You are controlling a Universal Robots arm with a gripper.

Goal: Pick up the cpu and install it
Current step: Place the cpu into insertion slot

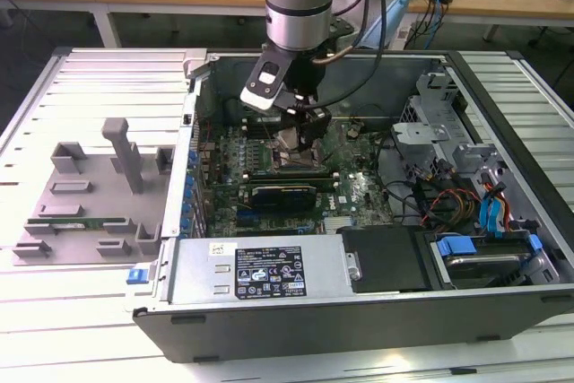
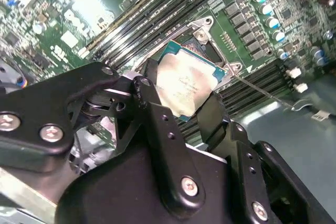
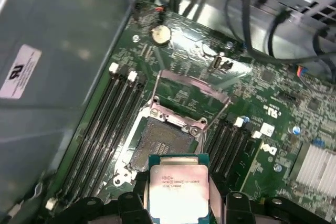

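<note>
Now, with your hand [image 3: 180, 199] clamped on the cpu [image 3: 178, 184] by the open socket [image 3: 157, 142], hold it level and square.

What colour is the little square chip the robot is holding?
The cpu is silvery-grey on top with a thin green edge, clearest in the first wrist view.

Over the green motherboard [image 3: 262, 93] we see the cpu [image 3: 177, 192], silvery-grey with a green rim, and the black gripper [image 2: 181, 95]; on the motherboard, the socket [image 3: 157, 145] is dark grey, silver-framed.
</note>
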